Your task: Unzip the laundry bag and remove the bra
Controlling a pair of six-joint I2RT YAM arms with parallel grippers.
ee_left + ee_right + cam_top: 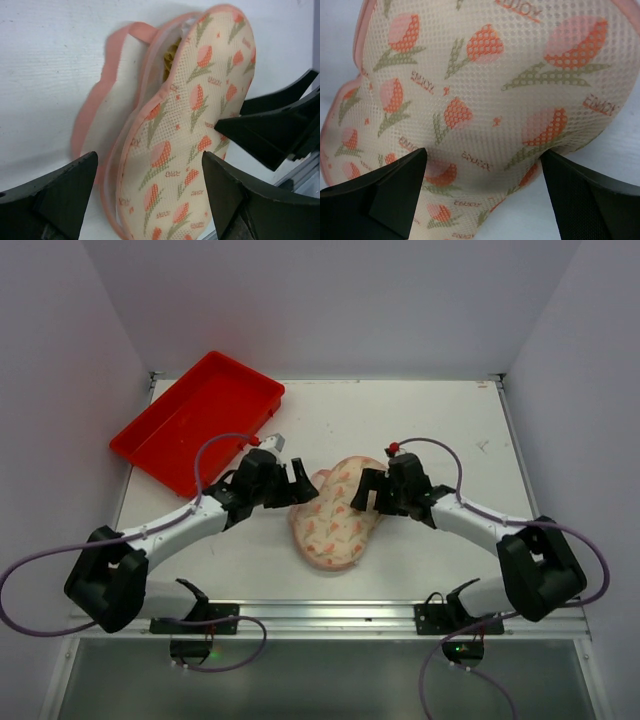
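Note:
The laundry bag (335, 515), a cream peanut-shaped pouch with orange-red tulip prints and pink edging, lies at the table's middle. My left gripper (303, 485) is open at its left side, and my right gripper (362, 490) is open at its right side. In the left wrist view the bag (185, 125) stands between the open fingers of the left gripper (150, 160). Its upper edge gapes, and something yellowish (171, 52) shows inside. The bra itself cannot be made out. In the right wrist view the bag's mesh dome (485, 75) fills the frame, and the open right gripper (482, 152) straddles its lower bulge.
A red plastic tray (195, 430) lies at the back left, overhanging the table's left edge. The right gripper's black fingers (280, 125) show beyond the bag in the left wrist view. White walls close in the table at the back and both sides.

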